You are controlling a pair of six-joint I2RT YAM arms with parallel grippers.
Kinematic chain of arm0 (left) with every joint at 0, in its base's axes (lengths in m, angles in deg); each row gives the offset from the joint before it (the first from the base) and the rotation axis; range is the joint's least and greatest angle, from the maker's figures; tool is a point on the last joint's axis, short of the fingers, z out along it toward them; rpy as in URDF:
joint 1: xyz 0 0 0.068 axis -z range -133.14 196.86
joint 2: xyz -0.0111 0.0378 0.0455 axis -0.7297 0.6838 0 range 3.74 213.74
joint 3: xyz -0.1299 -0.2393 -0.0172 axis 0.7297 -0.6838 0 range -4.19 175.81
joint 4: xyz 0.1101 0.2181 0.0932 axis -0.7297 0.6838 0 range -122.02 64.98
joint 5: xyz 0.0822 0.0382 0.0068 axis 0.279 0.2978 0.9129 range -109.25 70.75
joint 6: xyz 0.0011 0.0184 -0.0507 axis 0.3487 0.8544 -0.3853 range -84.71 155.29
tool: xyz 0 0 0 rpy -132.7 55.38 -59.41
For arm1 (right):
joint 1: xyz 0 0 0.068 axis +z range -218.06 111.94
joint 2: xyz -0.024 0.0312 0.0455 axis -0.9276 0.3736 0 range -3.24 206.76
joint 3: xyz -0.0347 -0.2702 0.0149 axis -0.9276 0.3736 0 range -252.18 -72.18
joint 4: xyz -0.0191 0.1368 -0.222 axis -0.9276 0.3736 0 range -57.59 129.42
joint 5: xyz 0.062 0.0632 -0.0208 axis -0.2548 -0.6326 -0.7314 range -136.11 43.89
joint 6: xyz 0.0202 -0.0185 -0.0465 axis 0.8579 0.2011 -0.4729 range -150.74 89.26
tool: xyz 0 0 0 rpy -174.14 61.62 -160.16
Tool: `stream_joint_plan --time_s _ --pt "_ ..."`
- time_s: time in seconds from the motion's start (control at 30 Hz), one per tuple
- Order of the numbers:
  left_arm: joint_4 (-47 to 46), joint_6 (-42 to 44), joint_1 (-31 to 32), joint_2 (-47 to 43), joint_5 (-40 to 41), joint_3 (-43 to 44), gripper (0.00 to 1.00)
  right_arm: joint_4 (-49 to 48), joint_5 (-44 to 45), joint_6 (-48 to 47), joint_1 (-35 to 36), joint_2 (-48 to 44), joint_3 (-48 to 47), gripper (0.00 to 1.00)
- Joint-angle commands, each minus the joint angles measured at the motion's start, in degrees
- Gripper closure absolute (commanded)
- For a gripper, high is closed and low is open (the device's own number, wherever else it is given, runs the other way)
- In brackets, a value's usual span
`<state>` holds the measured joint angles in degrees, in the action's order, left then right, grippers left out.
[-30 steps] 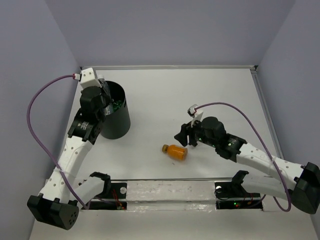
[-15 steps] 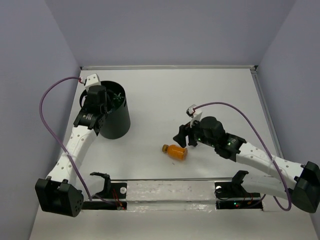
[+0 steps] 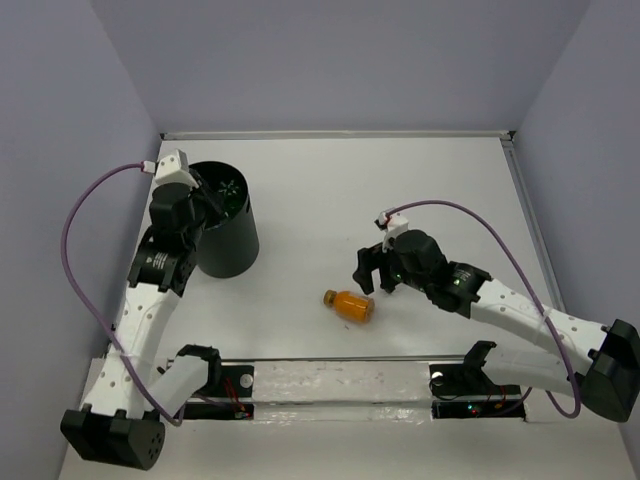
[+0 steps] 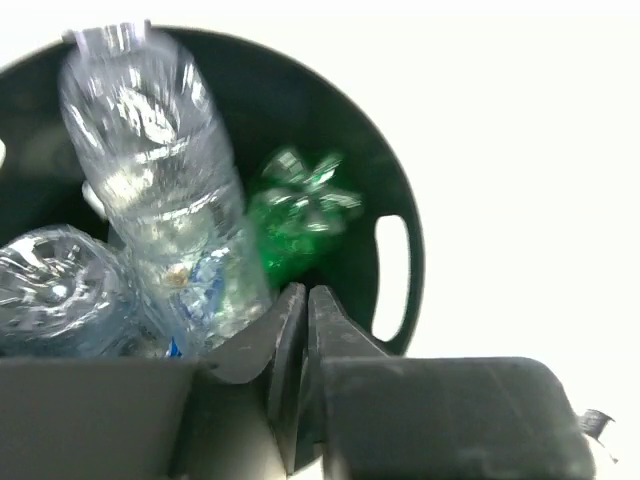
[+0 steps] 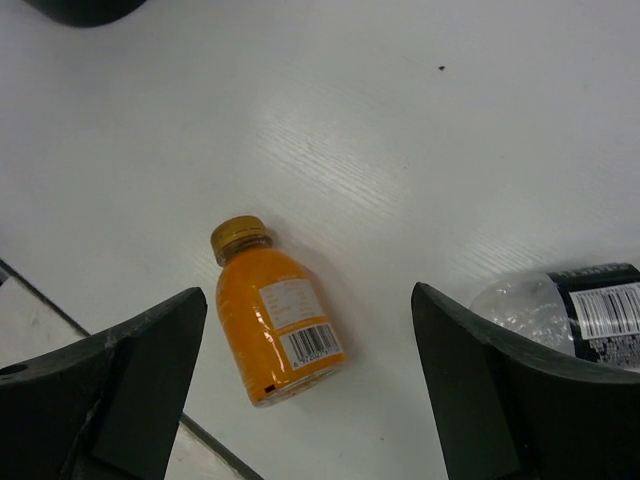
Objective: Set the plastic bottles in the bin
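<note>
The black bin [image 3: 238, 245] stands at the table's left. Inside it the left wrist view shows two clear plastic bottles [image 4: 150, 150] [image 4: 50, 300] and a green one [image 4: 300, 210]. My left gripper [image 4: 307, 295] hovers over the bin's near rim [image 4: 415, 260], shut and empty. An orange bottle [image 3: 350, 303] [image 5: 275, 325] lies on its side mid-table. My right gripper [image 3: 370, 272] [image 5: 308, 292] hangs just above it, open, a finger on each side and not touching it. A clear bottle with a dark label [image 5: 590, 305] lies right of that gripper, hidden under the arm in the top view.
The table's front rail [image 3: 320, 380] runs close below the orange bottle, and its edge shows in the right wrist view [image 5: 30, 290]. Grey walls enclose the table on three sides. The bin's wall has a handle slot [image 4: 392, 275].
My right gripper has opened wide above the orange bottle. My left gripper closed and its wrist shifted a little over the bin's left side.
</note>
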<state>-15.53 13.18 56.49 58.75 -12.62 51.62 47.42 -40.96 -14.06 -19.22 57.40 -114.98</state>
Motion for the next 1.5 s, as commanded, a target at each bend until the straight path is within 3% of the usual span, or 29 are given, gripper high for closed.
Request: stream_joint_plan --time_s 0.0,0.07,0.1,0.17,0.3,0.6,0.77,0.93,1.07,1.23,1.27,1.33,1.47 --pt "-3.04 -0.04 -0.14 -7.10 -4.43 2.54 0.67 1.08 12.43 6.24 0.56 -1.05 -2.54 0.07" --pt "-3.57 0.92 -0.14 -8.42 -5.23 3.77 0.50 1.69 18.30 9.13 0.56 -1.40 -2.37 0.01" --pt "-3.92 1.54 -0.14 -9.20 -5.92 4.82 0.35 1.87 22.84 10.11 -0.40 -1.40 -1.76 0.00" --pt "-5.50 2.24 -0.14 -10.17 -6.37 5.44 0.20 3.10 25.87 13.09 -1.98 -1.32 -1.23 0.00" --pt "-7.87 2.86 -0.14 -13.07 -6.37 4.58 0.10 4.07 26.41 15.74 -9.17 -1.23 1.05 0.00" --pt "-10.60 4.62 -0.05 -23.62 -13.66 -3.68 0.01 4.42 25.44 19.16 -15.88 8.96 0.97 0.00" --pt "-12.88 5.41 0.13 -30.91 -18.66 -8.26 0.01 2.93 23.94 21.89 -17.20 15.81 0.27 0.00" --pt "-14.11 6.81 3.72 -34.34 -18.76 -9.58 0.01 1.08 23.94 23.39 -19.04 20.91 -1.48 0.00" --pt "-15.70 6.55 5.40 -36.36 -17.63 -10.81 0.01 -0.68 25.26 23.65 -19.57 23.55 -3.07 0.09" --pt "-18.51 6.55 6.19 -38.21 -15.08 -13.45 0.01 -4.27 28.51 23.04 -19.57 23.30 -3.42 0.38" --pt "-18.51 6.55 6.19 -38.30 -14.72 -13.36 0.01 -4.80 29.38 22.52 -19.57 22.68 -3.34 0.38" --pt "-18.42 6.38 6.28 -38.39 -14.37 -12.75 0.01 -6.29 31.15 19.98 -19.57 19.88 -4.04 0.50" --pt "-18.51 4.89 6.37 -38.57 -11.66 -10.29 0.01 -12.53 28.36 12.42 -19.57 15.13 -8.33 0.54"
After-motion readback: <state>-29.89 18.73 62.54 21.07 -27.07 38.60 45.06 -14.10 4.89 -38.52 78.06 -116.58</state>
